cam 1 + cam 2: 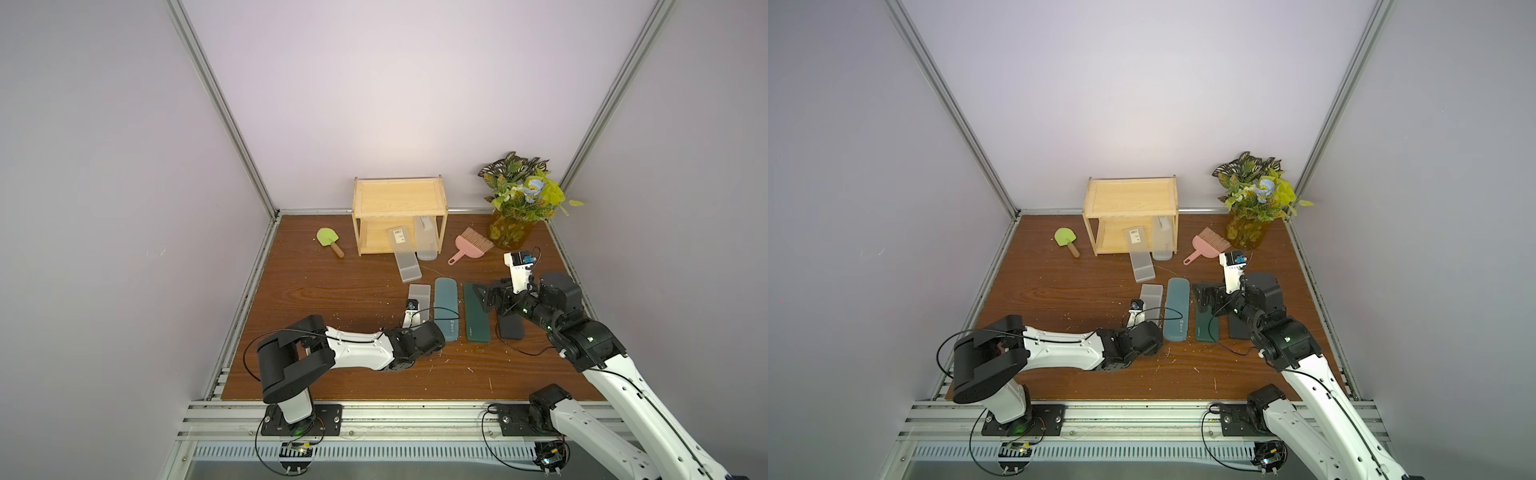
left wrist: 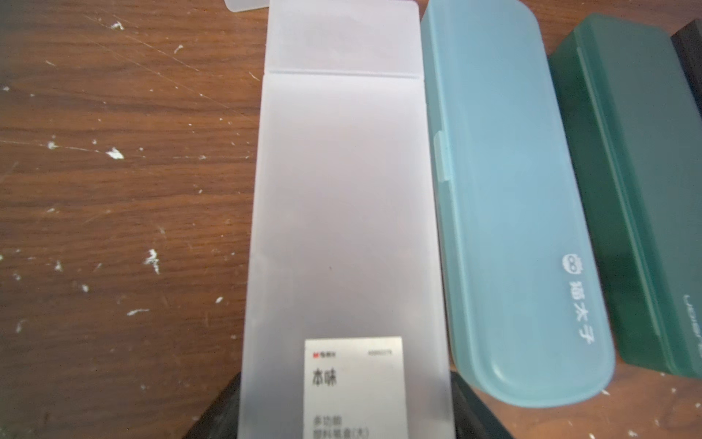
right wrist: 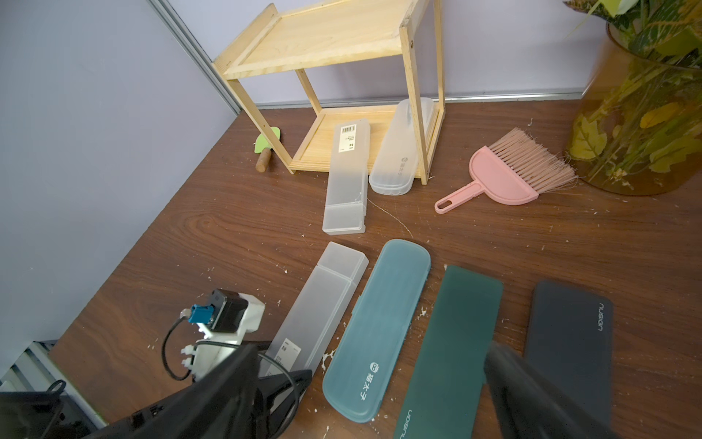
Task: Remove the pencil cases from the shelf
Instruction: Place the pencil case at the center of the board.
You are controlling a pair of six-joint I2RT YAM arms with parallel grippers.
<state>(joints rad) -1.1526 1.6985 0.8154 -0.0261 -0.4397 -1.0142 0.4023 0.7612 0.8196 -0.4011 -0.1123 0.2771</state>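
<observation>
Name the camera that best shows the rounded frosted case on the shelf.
Right wrist: the rounded frosted case is large, its logo visible, poking out of the shelf. Both top views show that case small, partly under the top board. Left wrist misses it.

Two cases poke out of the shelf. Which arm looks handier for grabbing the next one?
Right, likely. The right gripper is open, empty and pointed towards the shelf, where the barcode-stickered case and rounded frosted case lie. The left gripper is shut on another frosted case on the table.
</observation>
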